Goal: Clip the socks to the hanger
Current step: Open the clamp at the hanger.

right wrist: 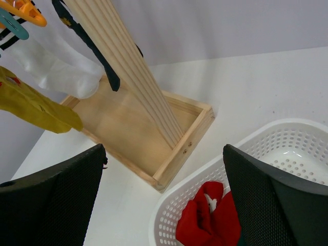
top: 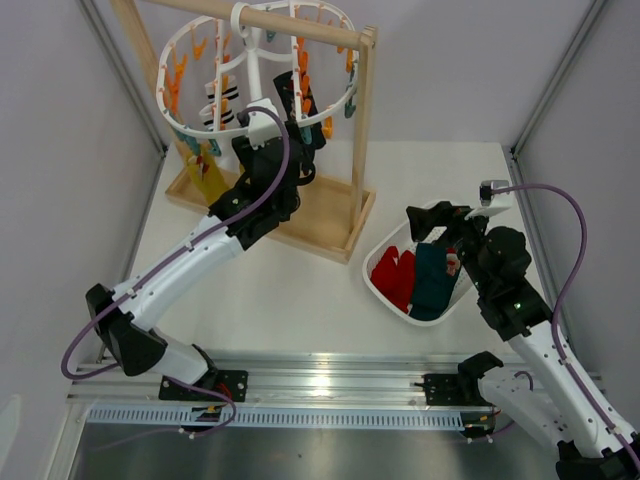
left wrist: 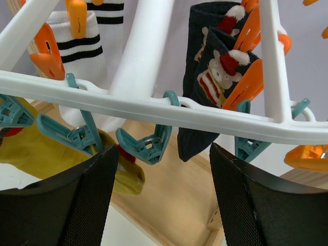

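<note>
The left fingers (left wrist: 163, 169) stand well apart and empty just under the ring of the hanger (left wrist: 154, 107), a teal peg (left wrist: 146, 146) above the gap. The hanger hangs from the rack (top: 361, 130) at the worktop's (top: 300, 290) 11 o'clock, with a yellow sock (left wrist: 41, 154), a striped sock (left wrist: 84, 56) and a navy sock (left wrist: 205, 72) clipped on. The right fingers (right wrist: 164, 154) gape fully, holding nothing, over the 10 o'clock rim of the basket (right wrist: 287, 133) at 4 o'clock, where a red sock (right wrist: 207, 220) and a teal sock (top: 432, 282) lie.
</note>
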